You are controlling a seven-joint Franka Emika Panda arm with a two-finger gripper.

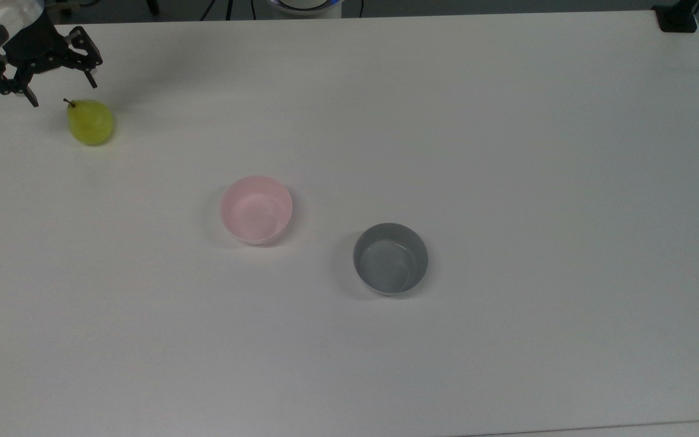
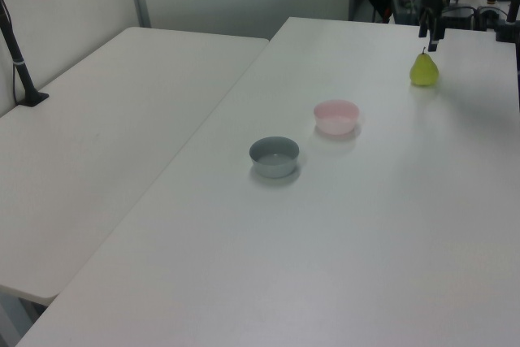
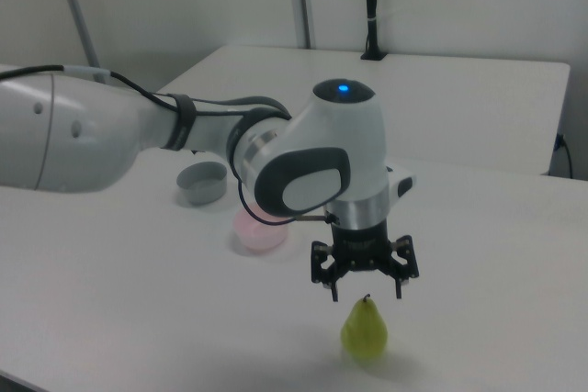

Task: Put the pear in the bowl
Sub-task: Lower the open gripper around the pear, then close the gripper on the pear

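In the top view, my black two-finger pincer [image 1: 58,88] hangs near the desk's far-left corner, its fingers [image 1: 90,77] spread apart with nothing between them. The small glossy yellow-green pear with a short dark stem [image 1: 90,122] stands upright on the white desk [image 1: 507,152], just beside my fingertips and toward the near edge from them; I am not touching it. The small round pale pink plastic bowl [image 1: 256,209] sits nearer the middle of the desk, well apart from the pear, and holds nothing. The small round grey bowl [image 1: 391,258] stands near it, closer to the near edge and to the top view's right, also with nothing in it.

In the left view, the pear [image 2: 423,69] stands by the desk's [image 2: 390,225] far edge, toward the right, with my pincer [image 2: 431,30] hanging just above its stem. The pink bowl [image 2: 336,117] lies between the pear and the grey bowl [image 2: 275,156], all three apart from each other.

In the right view, my white arm [image 3: 184,144] reaches in from the left and my pincer [image 3: 367,295] points straight down, fingers [image 3: 401,280] wide apart, directly over the pear [image 3: 365,329], whose stem tip stands about level with my fingertips. The pink bowl [image 3: 258,232] and the grey bowl [image 3: 202,183] sit behind, partly hidden by my arm.
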